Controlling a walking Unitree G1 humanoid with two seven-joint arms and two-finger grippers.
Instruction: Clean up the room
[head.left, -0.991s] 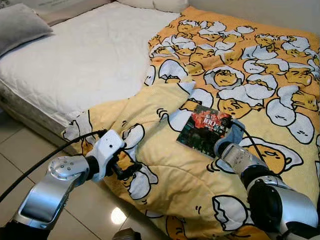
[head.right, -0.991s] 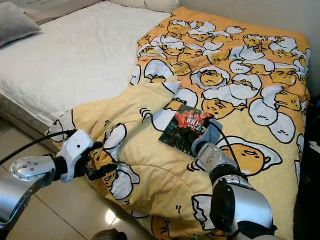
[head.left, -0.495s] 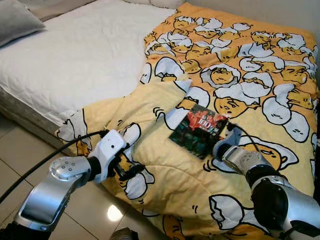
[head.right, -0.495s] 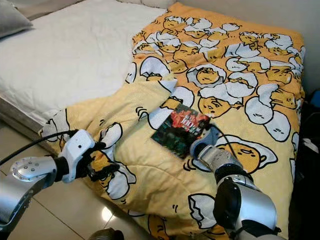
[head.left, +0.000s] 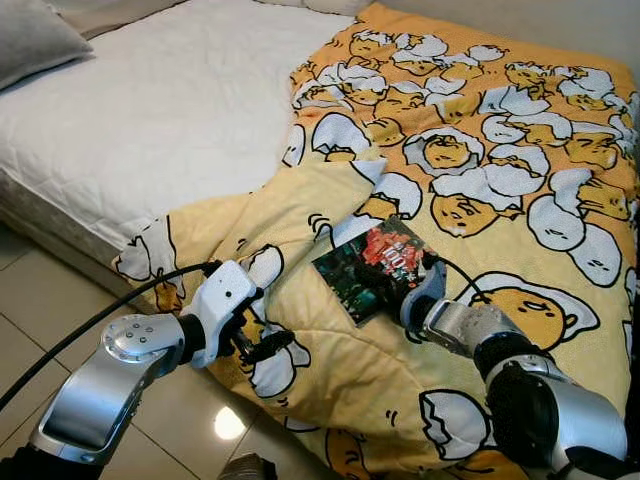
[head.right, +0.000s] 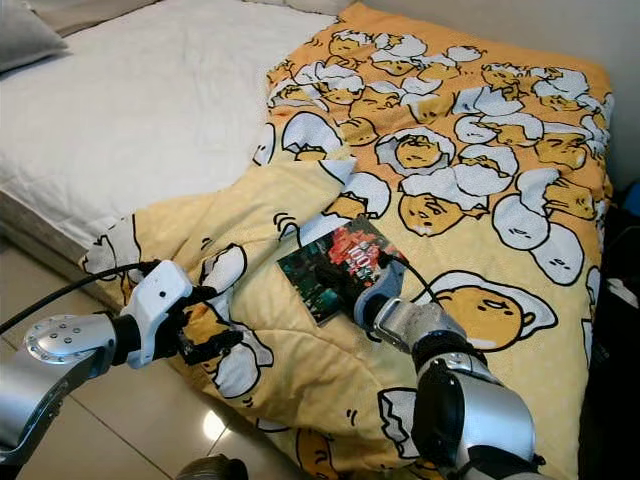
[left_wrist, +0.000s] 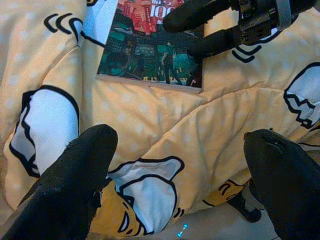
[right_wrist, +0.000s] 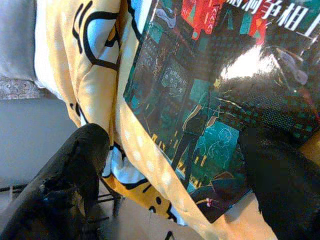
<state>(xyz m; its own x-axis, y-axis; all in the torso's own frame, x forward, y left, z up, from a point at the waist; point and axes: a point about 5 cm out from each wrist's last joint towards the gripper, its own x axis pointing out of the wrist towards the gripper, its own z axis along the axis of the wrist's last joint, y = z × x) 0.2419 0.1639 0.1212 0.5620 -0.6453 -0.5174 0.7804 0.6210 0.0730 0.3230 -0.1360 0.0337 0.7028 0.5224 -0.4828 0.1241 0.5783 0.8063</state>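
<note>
Sliding book (head.left: 375, 281) leftward on duvet (head.left: 520, 170) | right gripper (head.left: 408, 287) jaws spread | left gripper (head.left: 262, 345) spread

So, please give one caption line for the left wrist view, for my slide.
Open left gripper above the yellow egg-print quilt, facing the book that the right gripper is touching.

Bed (head.left: 150, 120) with white quilted mattress, a grey pillow (head.left: 35, 40) at its corner, and a yellow egg-patterned duvet (head.left: 480, 150) bearing a book (head.left: 375, 270); tiled floor (head.left: 30, 320) below.
</note>
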